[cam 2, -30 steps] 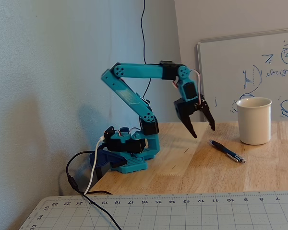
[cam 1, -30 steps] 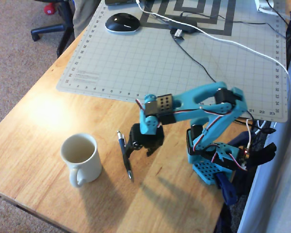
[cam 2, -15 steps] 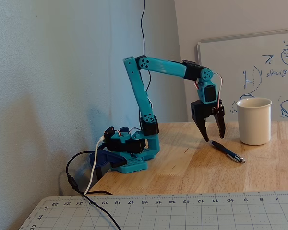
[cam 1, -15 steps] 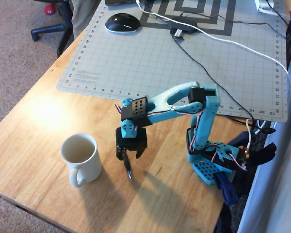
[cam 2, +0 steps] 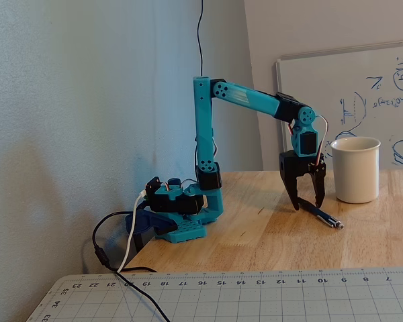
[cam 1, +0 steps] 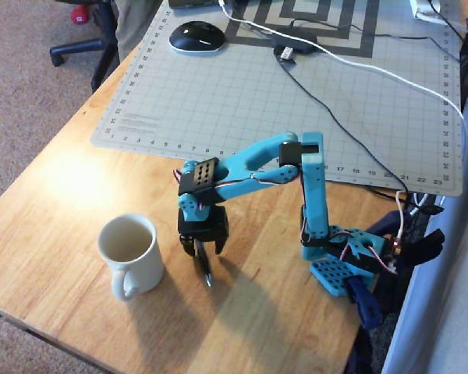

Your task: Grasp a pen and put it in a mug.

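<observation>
Nearest to the fixed camera, a grey-green cutting mat (cam 2: 255,295) with ruled numbers fills the bottom edge, cut off on two sides, and a black cable (cam 2: 131,285) runs across it beside a white cable (cam 2: 129,241) that climbs to the arm's base (cam 2: 178,211). Past the mat lies the wooden table (cam 2: 255,235), and on it the turquoise arm (cam 2: 245,97) rises straight up from its base, bends, and reaches out to the right in this view.

Its black gripper (cam 2: 309,203) hangs pointing down with the two fingers parted, tips just above or at the tabletop; the fixed view does not settle whether they touch the wood. The pen (cam 2: 322,215) lies flat on the table right at those tips, one end under the fingers and the silvery end sticking out to the right. From overhead much of the pen (cam 1: 206,273) shows between and below the fingers, dark with a silvery tip, and I cannot tell whether the fingers are actually touching it.

Just beyond, the mug (cam 2: 354,169) stands upright on the table, apart from the gripper; overhead the mug (cam 1: 131,251) shows a bare beige inside, its handle towards the bottom of that picture.

Farther back overhead, a black computer mouse (cam 1: 196,36) sits on the mat. Behind the mug in the fixed view leans a whiteboard (cam 2: 322,100) with blue scribbles too small to read, cut off at the right edge.
</observation>
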Controlling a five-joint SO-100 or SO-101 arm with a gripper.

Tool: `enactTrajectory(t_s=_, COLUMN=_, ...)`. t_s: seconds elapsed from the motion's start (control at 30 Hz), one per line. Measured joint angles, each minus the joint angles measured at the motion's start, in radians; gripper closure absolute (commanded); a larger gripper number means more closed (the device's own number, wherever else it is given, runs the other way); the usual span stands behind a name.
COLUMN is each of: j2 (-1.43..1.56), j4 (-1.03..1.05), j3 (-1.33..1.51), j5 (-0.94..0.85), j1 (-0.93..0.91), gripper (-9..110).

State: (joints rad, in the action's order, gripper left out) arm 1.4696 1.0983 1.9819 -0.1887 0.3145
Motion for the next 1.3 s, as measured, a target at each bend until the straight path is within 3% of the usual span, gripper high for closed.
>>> enactTrajectory(t_s=0.27, j2=-0.011, j4=0.000, j3=-0.009, j5=0.000, j1=-0.018, gripper=85)
enactTrajectory(t_s=0.53, j2=-0.023, j4=-0.009, j3=-0.011, j5=0.000, j1=-0.018, gripper=103)
enactTrajectory(t_s=0.83, j2=-0.026, j4=-0.011, j3=-0.011, j5=0.000, j1=-0.020, gripper=97)
enactTrajectory(t_s=1.13, j2=0.160, j4=-0.285, j3=0.121, j5=-0.025, j1=-0.021, gripper=97)
enactTrajectory(t_s=1.3, j2=0.276, j4=-0.417, j3=0.209, j5=-0.210, j1=-0.084, gripper=97)
